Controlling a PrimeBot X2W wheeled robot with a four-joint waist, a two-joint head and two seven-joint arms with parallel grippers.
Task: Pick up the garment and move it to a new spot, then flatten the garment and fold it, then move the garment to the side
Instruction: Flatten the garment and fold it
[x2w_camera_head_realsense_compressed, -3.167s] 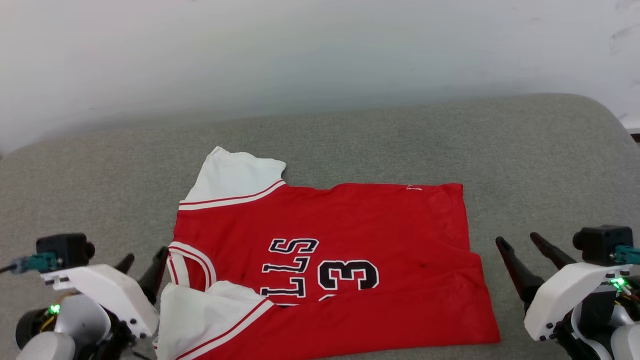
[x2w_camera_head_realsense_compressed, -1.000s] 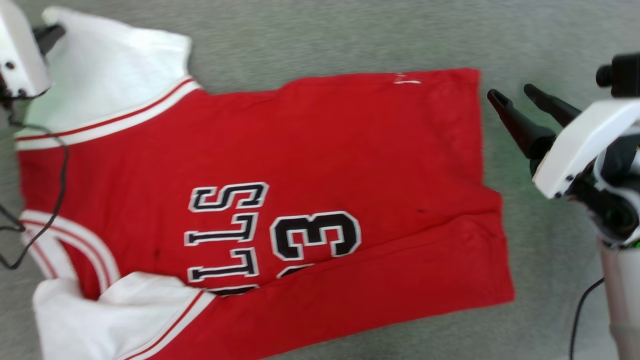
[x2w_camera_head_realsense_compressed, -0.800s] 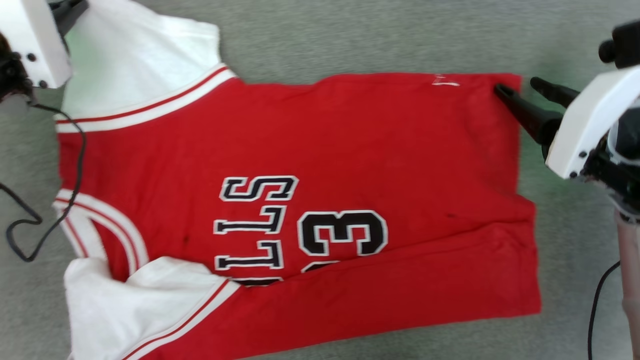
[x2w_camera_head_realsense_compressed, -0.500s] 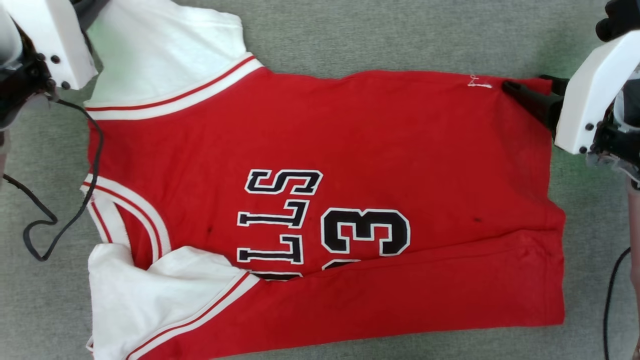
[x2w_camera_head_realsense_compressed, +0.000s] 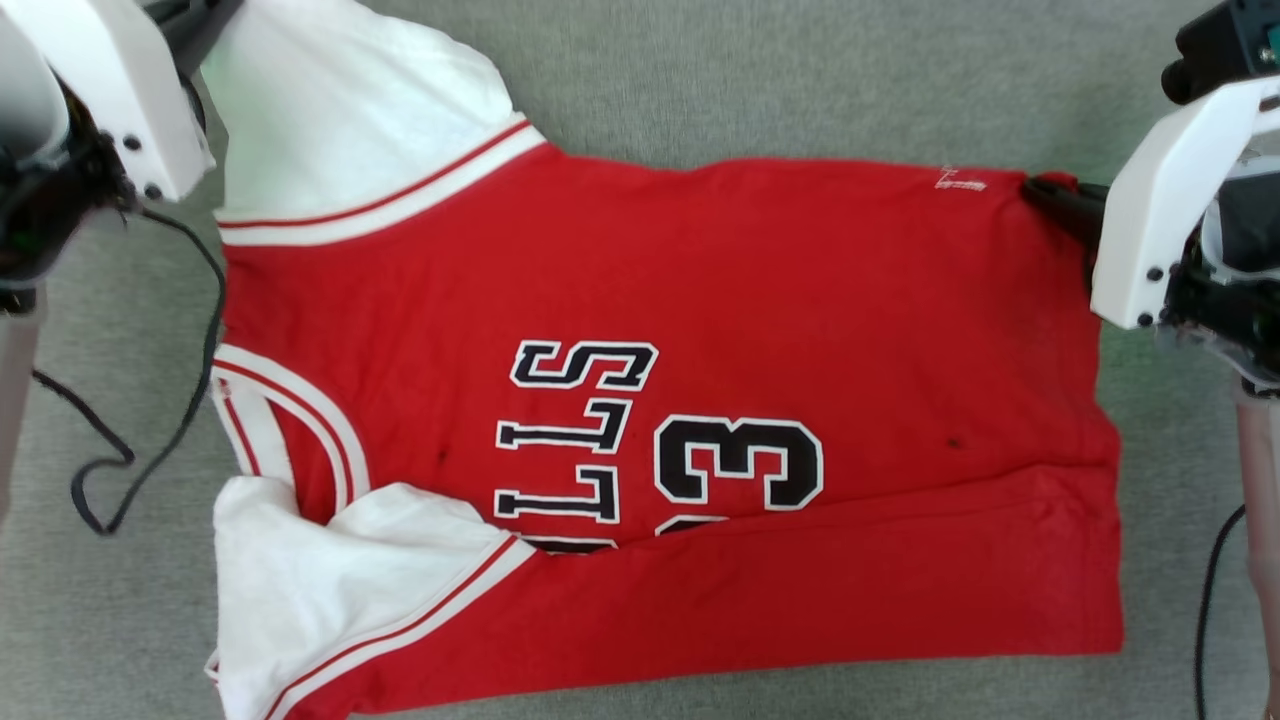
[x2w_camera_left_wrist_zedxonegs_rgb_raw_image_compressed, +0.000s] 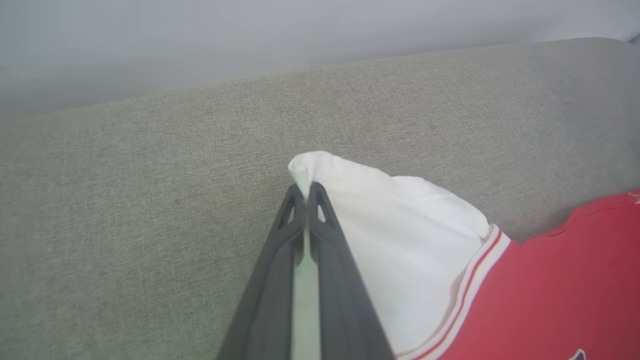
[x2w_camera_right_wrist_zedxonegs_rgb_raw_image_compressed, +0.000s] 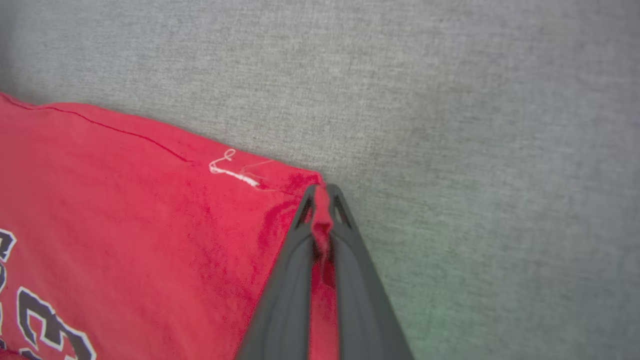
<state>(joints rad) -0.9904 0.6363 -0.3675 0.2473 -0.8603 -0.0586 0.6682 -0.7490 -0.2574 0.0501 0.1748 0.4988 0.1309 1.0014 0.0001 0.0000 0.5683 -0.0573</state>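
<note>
Head view: the right claw (x2w_camera_head_realsense_compressed: 1045, 190), which stood wide open beside the garment (x2w_camera_head_realsense_compressed: 700, 300) a second ago, is now clamped on its far hem corner (x2w_camera_head_realsense_compressed: 1010, 190), close to a loose white thread (x2w_camera_head_realsense_compressed: 960, 183). The left claw (x2w_camera_head_realsense_compressed: 205, 15) reaches in from the top left onto the far white sleeve (x2w_camera_head_realsense_compressed: 340, 110). With that closure both far corners appear to be held, so the garment looks ready to be lifted and carried to a new spot. It has not been lifted yet: it lies spread sideways on the grey surface (x2w_camera_head_realsense_compressed: 750, 80), neck towards the robot's left and hem towards its right, with the near edge folded over the lettering and the near sleeve rumpled. The camera has also come in much closer over the last few seconds, so the wider spread of red is no move of the cloth. Both white forearms enter from the upper corners, angled inward and down. Left wrist view: the two dark fingers are pressed together at their tips, with a curl of white sleeve edge standing up between them and the red body trailing off to the right. Right wrist view: the fingers are closed on a thin ridge of red cloth at the very corner, and the cloth there looks barely raised off the surface.
</note>
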